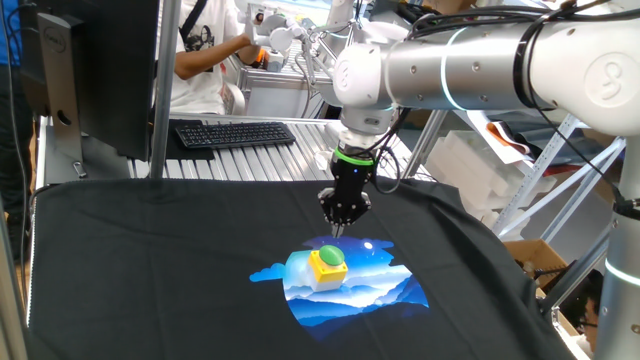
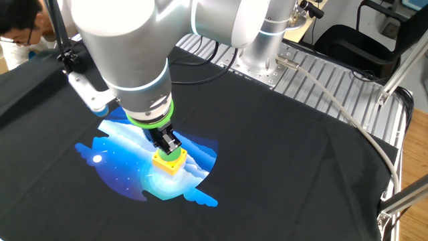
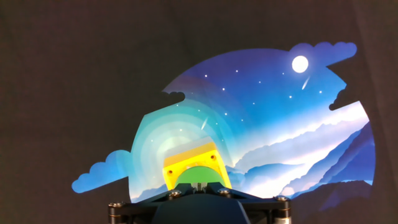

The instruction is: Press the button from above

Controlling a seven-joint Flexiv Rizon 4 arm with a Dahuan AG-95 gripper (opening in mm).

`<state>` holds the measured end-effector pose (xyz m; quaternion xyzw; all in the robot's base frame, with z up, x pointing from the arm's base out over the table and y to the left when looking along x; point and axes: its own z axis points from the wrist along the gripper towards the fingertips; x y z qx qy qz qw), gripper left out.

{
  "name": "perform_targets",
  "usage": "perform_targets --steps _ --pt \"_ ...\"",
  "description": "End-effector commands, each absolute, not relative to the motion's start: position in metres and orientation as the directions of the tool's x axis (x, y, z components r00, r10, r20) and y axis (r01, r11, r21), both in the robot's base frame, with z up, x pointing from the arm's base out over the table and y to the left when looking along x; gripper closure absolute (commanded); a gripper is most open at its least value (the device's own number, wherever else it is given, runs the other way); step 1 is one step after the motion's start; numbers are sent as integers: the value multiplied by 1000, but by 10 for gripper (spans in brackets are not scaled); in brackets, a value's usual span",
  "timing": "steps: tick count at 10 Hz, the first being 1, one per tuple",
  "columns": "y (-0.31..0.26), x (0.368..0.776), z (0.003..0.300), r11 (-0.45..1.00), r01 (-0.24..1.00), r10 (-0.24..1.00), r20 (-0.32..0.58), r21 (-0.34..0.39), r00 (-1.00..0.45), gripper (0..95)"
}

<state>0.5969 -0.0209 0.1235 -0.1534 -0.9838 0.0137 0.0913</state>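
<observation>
The button (image 1: pixel 329 256) is a green dome cap on a yellow box (image 1: pixel 327 272). It stands on a blue night-sky print (image 1: pixel 370 285) on the black cloth. My gripper (image 1: pixel 338 226) points straight down and hangs a little above the button, apart from it. Its fingertips meet in a point, so it is shut and empty. In the other fixed view the gripper (image 2: pixel 172 148) covers only the top of the green cap. In the hand view the green cap (image 3: pixel 196 175) lies just ahead of the gripper (image 3: pixel 198 185).
The black cloth (image 1: pixel 150 260) covers the table. A keyboard (image 1: pixel 232 133) and a dark monitor (image 1: pixel 95 70) stand at the back, with a person (image 1: pixel 205 50) behind them. A bare slatted metal tabletop (image 2: pixel 334 80) and the arm's base (image 2: pixel 261 47) lie beside the cloth.
</observation>
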Motion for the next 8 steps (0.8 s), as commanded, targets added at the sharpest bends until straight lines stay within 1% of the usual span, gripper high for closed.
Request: perform_targets --steps 1,8 --pt "-21 598 124 952 301 306 177 -55 -936 950" --pt "-21 598 124 951 305 309 174 -52 -935 950"
